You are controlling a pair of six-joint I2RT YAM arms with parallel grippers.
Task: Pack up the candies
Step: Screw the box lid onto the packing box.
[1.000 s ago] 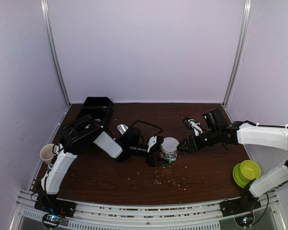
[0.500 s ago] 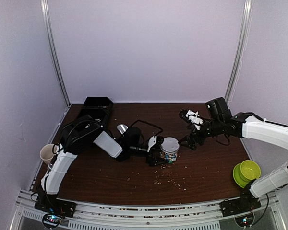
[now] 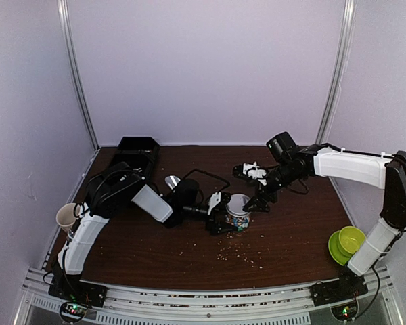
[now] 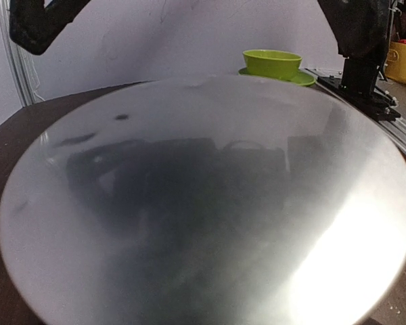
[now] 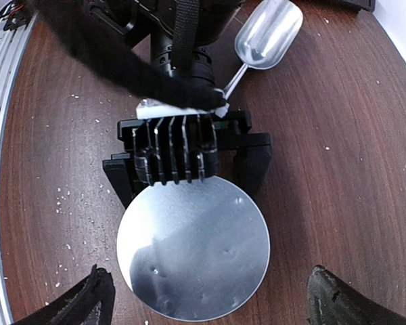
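Lid (image 5: 193, 247) caps the jar (image 3: 239, 215) of candies (image 3: 237, 222), gripped by left fingers (image 5: 124, 177); right fingers (image 5: 88, 298), spread above the jar, should next press it shut.

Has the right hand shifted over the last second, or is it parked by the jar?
Yes. The right hand pivoted left, its wrist swinging away from the green bowl toward the back wall, while its tips remain beside the jar.

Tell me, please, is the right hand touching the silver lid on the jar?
Apart. The right wrist view shows the right hand open, its fingers on either side of the silver lid, brown table between.
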